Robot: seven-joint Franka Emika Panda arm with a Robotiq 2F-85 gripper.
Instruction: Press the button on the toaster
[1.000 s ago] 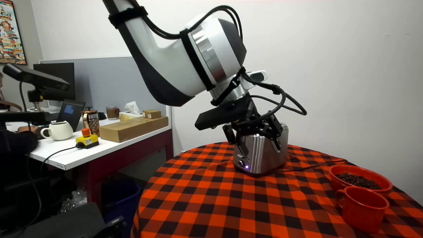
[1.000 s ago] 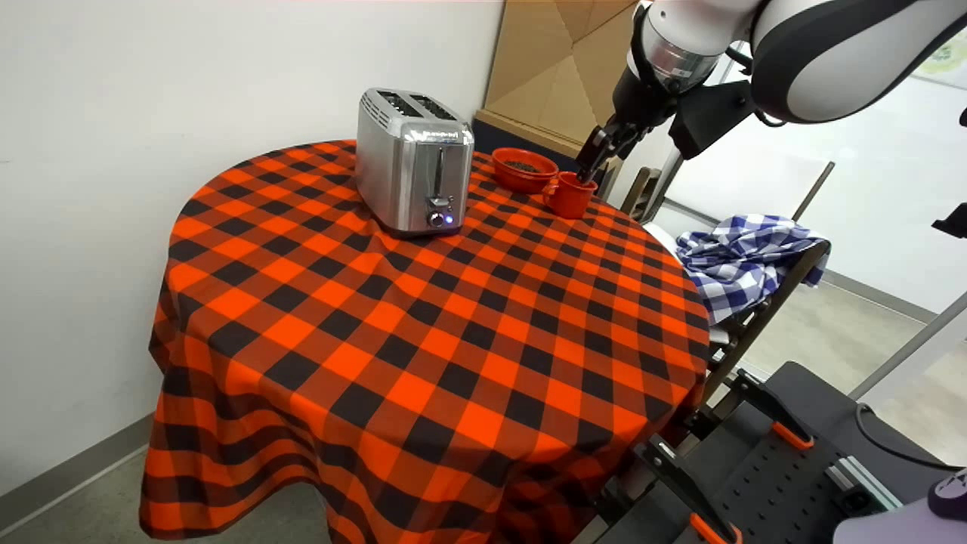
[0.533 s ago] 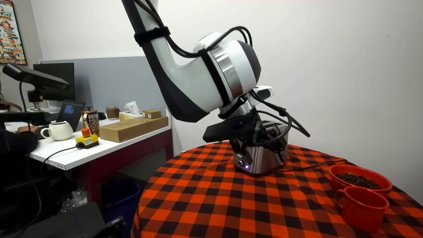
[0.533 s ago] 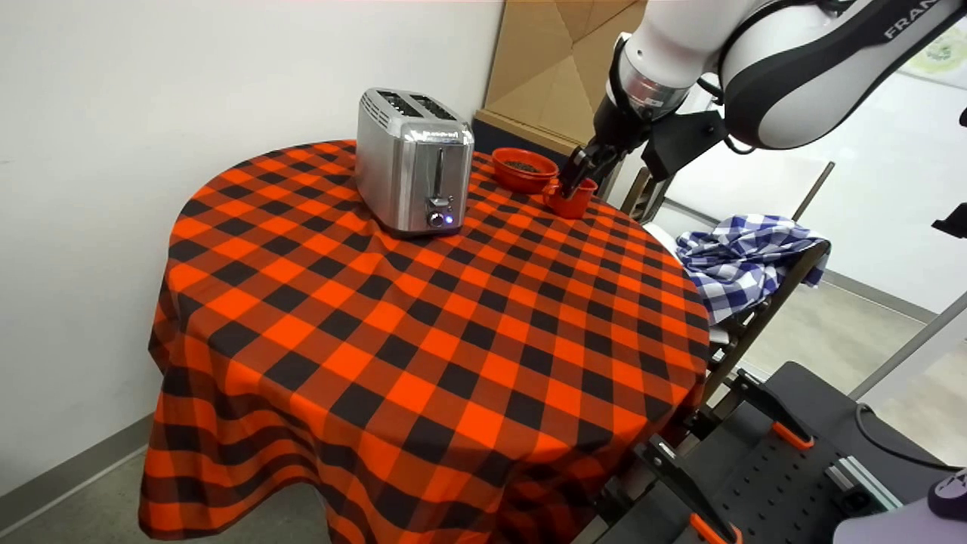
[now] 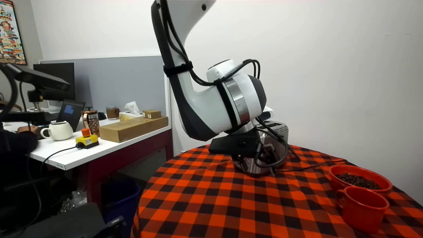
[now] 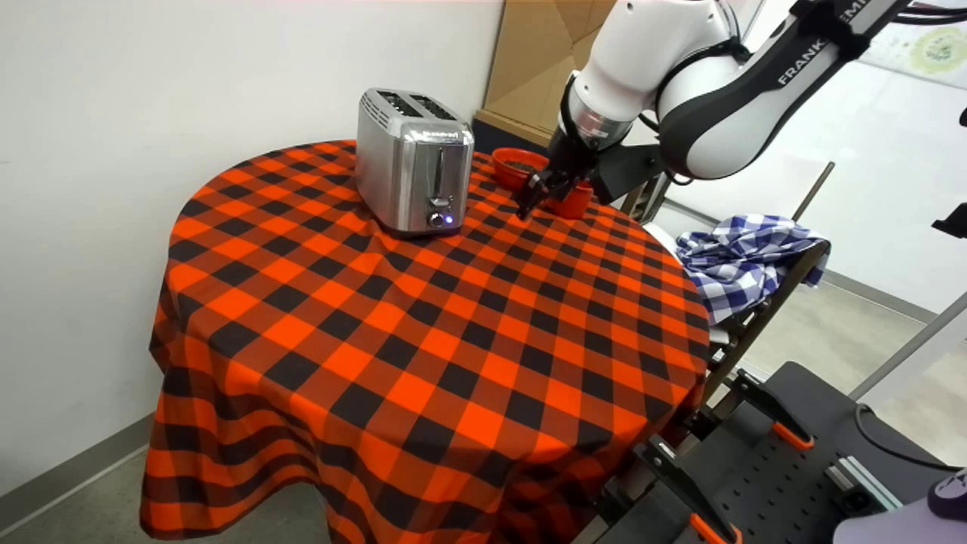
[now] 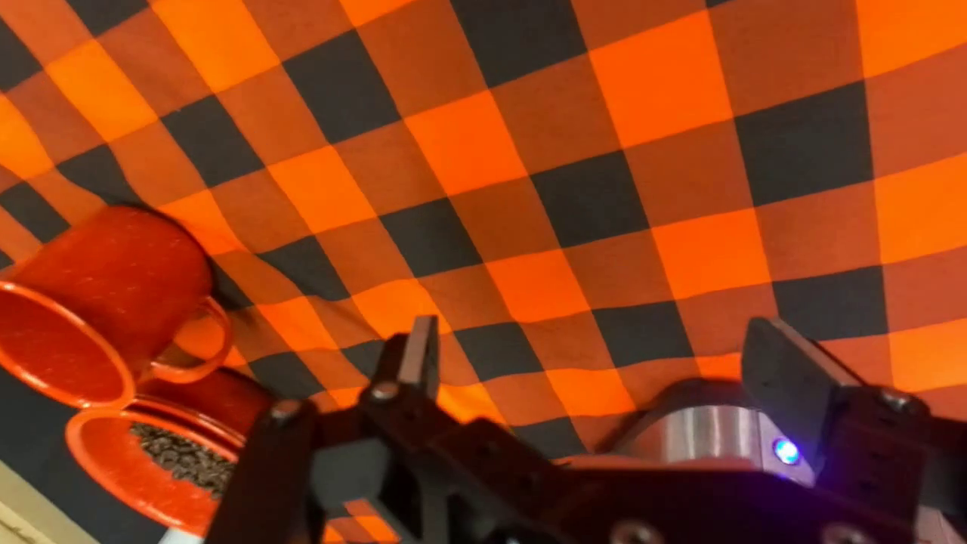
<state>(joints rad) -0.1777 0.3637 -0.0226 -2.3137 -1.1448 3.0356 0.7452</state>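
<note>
The press looks yet to come: the gripper (image 7: 593, 336), jaws apart, hangs clear of the toaster (image 6: 414, 170), upper centre in an exterior view, the gap hard to judge.

So the arm (image 5: 203, 105) is hanging in from above and bending sharply just before the wrist (image 6: 599, 125). The gripper (image 7: 593, 321) is pointing down at a bit of a tilt, and its two fingers (image 7: 786, 378) are standing pretty wide apart.
</note>
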